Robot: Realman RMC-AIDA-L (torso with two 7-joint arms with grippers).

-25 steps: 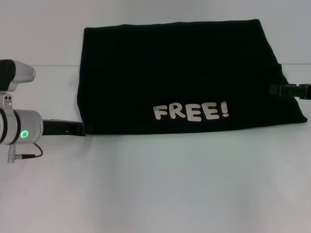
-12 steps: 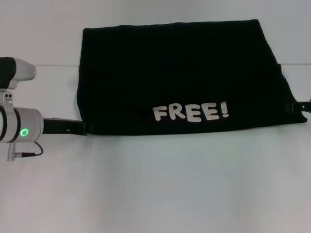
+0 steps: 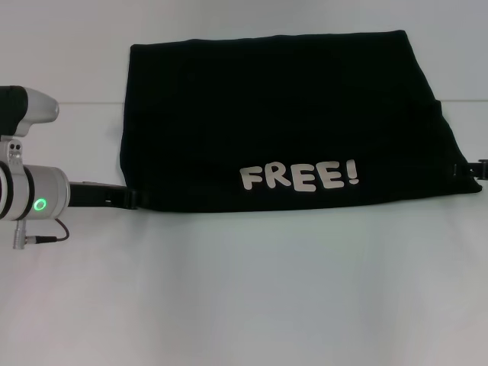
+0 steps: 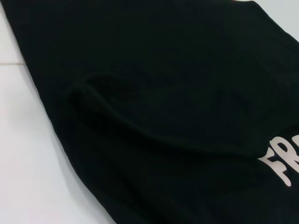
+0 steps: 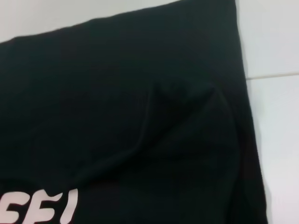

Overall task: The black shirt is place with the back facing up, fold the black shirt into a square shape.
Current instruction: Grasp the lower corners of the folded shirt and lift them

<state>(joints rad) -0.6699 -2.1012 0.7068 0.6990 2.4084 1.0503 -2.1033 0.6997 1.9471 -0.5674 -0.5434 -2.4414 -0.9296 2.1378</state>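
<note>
Since the earlier frames, the right gripper (image 3: 479,167) is seen drawn back toward the right edge of the head view, only its tip remaining beside the shirt's right border; the left gripper (image 3: 128,197) has kept its place at the lower left corner. Whether either pair of jaws is spread or pressed together cannot be told. The black shirt (image 3: 282,122) is laid flat on the white counter (image 3: 252,290), folded into a broad band whose long axis runs left to right, wider at the near edge than at the far edge. White lettering reading "FREE!" (image 3: 299,176) is shown upright near the lower edge, right of centre. Soft raised folds in the cloth (image 4: 140,116) are recorded in both wrist views.
</note>
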